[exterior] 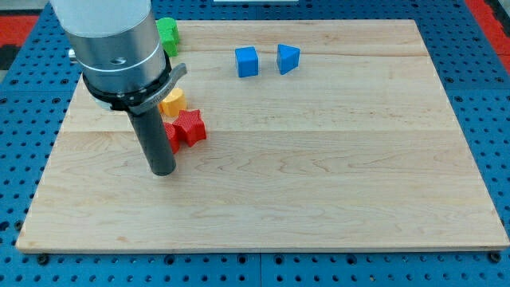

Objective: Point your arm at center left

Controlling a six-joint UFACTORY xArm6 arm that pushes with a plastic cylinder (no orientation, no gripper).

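Observation:
My tip rests on the wooden board at the view's centre left. A red star-shaped block lies just right of the rod, with a second red block touching the rod's right side. A yellow block sits just above them, partly hidden by the arm's clamp. The tip is below and left of these blocks.
A green block sits at the view's top left, partly behind the arm's grey body. A blue cube and a blue triangular block lie side by side at the top centre. Blue pegboard surrounds the board.

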